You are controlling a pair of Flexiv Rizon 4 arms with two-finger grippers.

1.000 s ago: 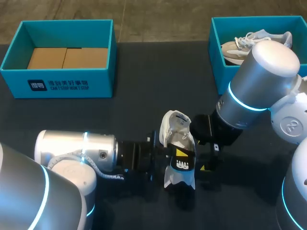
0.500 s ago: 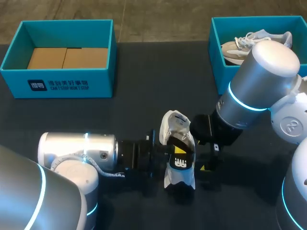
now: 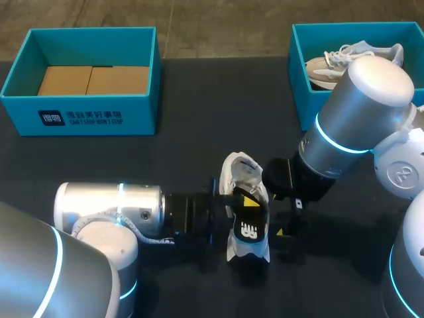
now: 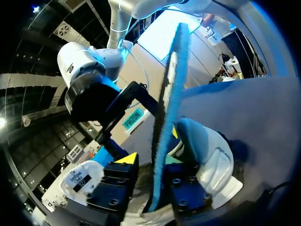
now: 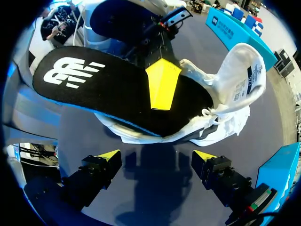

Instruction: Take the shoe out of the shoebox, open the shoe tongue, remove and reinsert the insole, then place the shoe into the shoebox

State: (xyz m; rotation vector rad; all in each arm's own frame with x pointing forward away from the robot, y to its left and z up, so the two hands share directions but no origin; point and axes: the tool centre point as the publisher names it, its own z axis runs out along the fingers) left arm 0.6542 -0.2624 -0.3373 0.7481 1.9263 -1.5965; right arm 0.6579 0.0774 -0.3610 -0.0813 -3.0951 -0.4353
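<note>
Two sets of jaws attend one shoe (image 3: 238, 173), which sits on the counter (image 3: 199, 99) between them, outside either box.

**Jaws.**
- The left jaws are partly open around the insole (image 3: 249, 225), not pinching its two faces.
- The right jaws stand wide open and hold nothing. Shoe and insole lie just ahead of them, not between them.

**Step in hand.** I judge this to be the insole step. One end of the insole appears to lie in the shoe's mouth while the rest projects clear. This moment alone does not show whether it is coming out or going back in.

**Next move.** Either way the insole needs travel along the shoe's length, kept in line with the opening. The shoe needs steadying, which the open right jaws are placed to do.

**Views compared.**
- The left wrist view shows the insole edge-on between its own jaws, blue rim outward. This shows a gap between one finger and the insole, but little of the shoe shows.
- The right wrist view shows the insole's black face with its white mark. A left fingertip (image 5: 162, 82) lies across that face, and the tongue (image 5: 240, 66) is raised beyond it.
- All three views show parts of both arms together.
</note>
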